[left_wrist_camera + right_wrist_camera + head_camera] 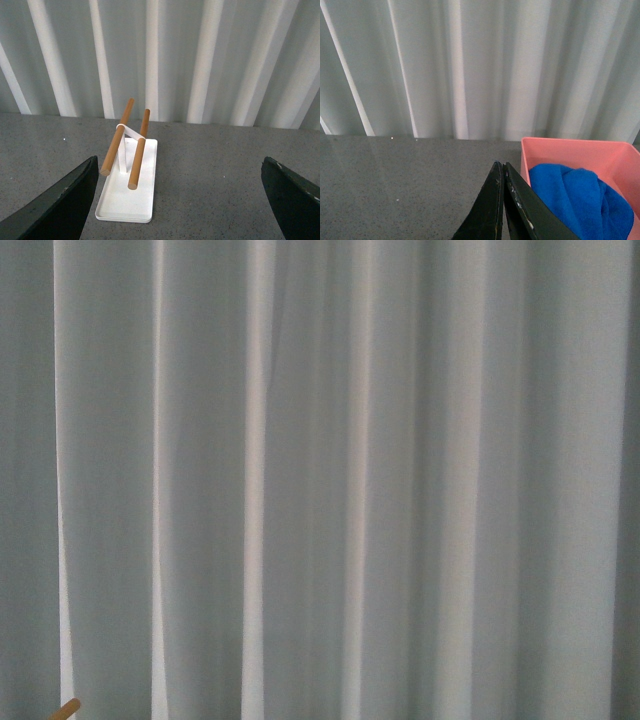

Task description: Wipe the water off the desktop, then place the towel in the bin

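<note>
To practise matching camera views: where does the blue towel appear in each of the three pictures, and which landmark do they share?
Front view: not in it.
Left wrist view: not in it.
Right wrist view: towel lower right, inside the pink bin.
Shared landmark: the pale curtain fills every background.

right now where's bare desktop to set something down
Bare desktop runs from the curtain to the pink bin, which the towel fills. By the left arm, it is free on both sides of the white tray.
</note>
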You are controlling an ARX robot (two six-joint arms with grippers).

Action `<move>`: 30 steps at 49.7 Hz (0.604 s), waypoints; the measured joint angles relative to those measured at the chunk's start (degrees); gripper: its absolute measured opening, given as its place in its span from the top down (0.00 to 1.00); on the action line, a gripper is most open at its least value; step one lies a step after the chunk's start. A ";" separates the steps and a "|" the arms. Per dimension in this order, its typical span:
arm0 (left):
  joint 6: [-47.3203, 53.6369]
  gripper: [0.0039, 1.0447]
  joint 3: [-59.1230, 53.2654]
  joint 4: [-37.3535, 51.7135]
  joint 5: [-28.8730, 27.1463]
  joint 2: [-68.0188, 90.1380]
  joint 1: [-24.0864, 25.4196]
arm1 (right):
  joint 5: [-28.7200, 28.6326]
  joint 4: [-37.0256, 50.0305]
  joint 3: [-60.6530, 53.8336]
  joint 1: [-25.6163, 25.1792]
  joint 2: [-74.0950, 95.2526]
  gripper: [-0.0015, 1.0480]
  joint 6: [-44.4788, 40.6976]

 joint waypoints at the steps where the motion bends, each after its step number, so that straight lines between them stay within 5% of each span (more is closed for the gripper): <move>1: 0.00 0.06 0.00 0.00 0.00 0.00 0.00 | 0.00 -0.76 0.00 0.00 -0.87 0.97 0.00; 30: 0.02 0.06 0.00 0.00 0.02 0.00 0.00 | 0.15 -15.21 -0.07 0.00 -15.72 0.97 0.26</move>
